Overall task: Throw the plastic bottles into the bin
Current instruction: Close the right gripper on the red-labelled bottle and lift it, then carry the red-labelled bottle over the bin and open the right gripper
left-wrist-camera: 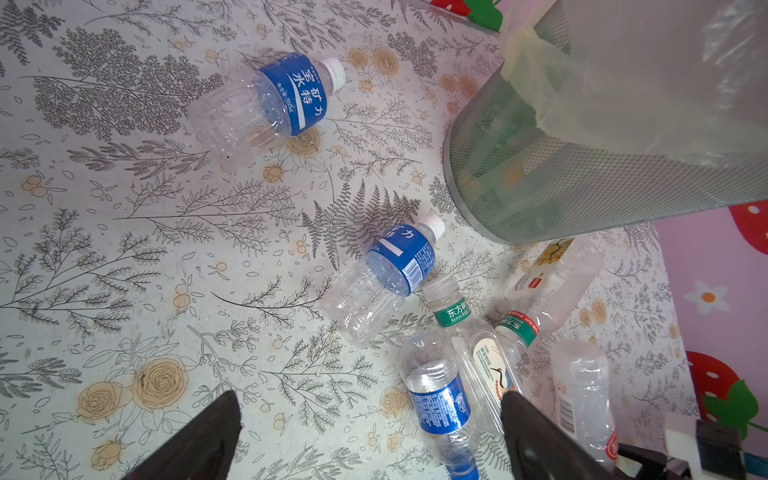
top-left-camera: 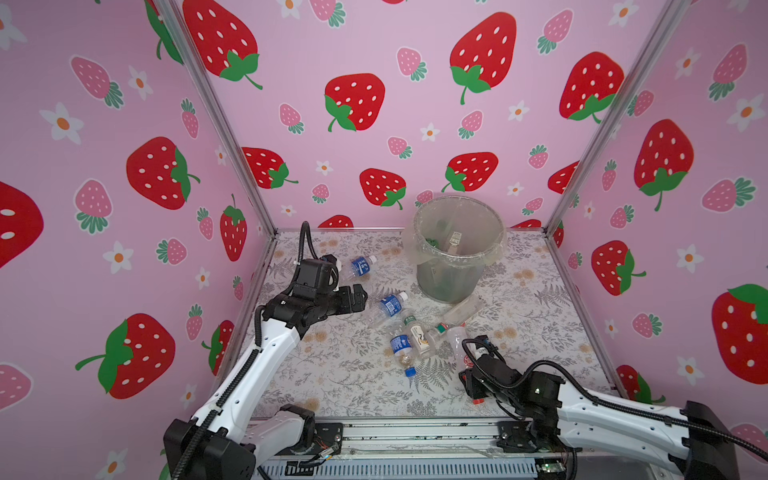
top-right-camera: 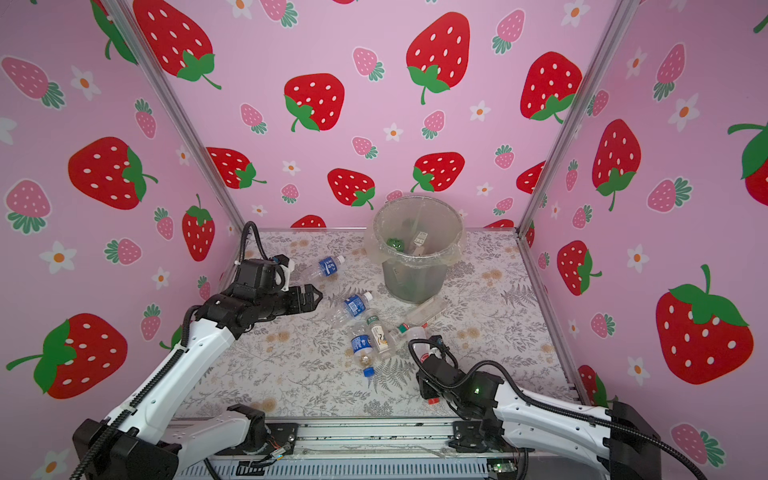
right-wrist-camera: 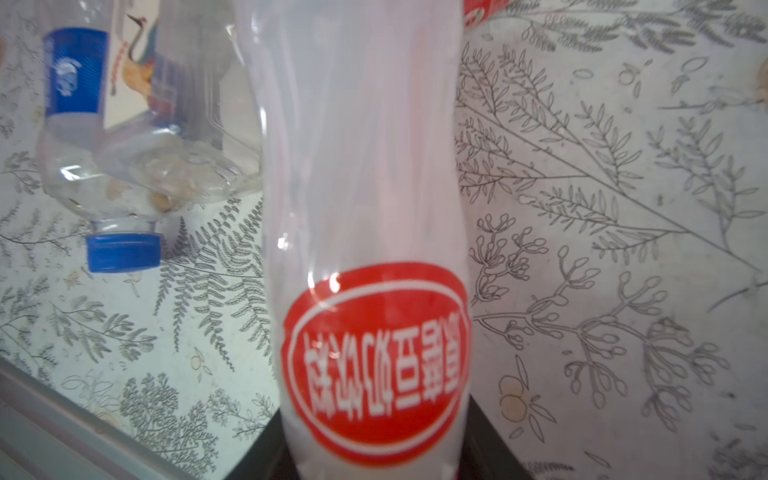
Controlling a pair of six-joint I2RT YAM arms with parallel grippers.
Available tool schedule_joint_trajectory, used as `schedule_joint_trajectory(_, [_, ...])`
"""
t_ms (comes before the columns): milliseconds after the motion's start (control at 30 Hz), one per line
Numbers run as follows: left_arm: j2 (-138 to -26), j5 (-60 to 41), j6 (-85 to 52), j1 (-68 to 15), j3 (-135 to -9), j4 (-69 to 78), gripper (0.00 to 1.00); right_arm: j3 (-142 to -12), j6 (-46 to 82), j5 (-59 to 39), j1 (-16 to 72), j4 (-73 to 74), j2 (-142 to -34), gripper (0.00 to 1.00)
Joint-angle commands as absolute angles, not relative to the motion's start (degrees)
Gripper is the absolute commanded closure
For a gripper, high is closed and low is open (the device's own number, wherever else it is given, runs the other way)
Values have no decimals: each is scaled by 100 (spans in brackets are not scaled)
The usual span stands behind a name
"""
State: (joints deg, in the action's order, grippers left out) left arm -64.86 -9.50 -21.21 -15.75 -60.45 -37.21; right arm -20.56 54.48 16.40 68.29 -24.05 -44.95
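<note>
My right gripper is shut on a white plastic bottle with a red oval label, low over the table at the front right. I cannot tell whether the bottle touches the table. Other plastic bottles lie in front of the bin: two blue-labelled ones, a blue-capped one, and a green-banded one. My left gripper hovers open and empty, left of the middle bottle.
The grey mesh bin stands at the back centre with bottles inside its clear liner. A clear bottle lies against its base. Pink strawberry walls close in three sides, and a metal rail runs along the table's front edge.
</note>
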Motion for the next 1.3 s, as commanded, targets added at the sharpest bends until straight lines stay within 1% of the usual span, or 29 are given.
schedule_joint_trajectory(0, [-6444,-894,-2080,-1555,-6003,-3795,1,-2375,5607,2051,6872,-2884,-4155,52])
schedule_joint_trajectory(267, [-6451,-896,-2076,-1553,-6021,-3802,1,-2974,5529,2696,6871,-3374,-3543,52])
schedule_joint_trajectory(467, [-6443,-879,-2079,-1553,-6020,-3798,1,-3426,5276,3121,6865,-3492,-3310,52])
schedule_joint_trajectory(800, [-6470,-875,-2077,-1551,-6015,-3798,1,-3966,4754,3828,6866,-3350,-3169,52])
schedule_joint_trajectory(1000, [-6478,-870,-2078,-1549,-6029,-3806,1,-4208,4333,4232,6867,-2975,-3103,52])
schedule_joint_trajectory(1267, [-6502,-871,-2081,-1547,-6033,-3813,1,-4571,4117,4588,6873,-2681,-3415,53])
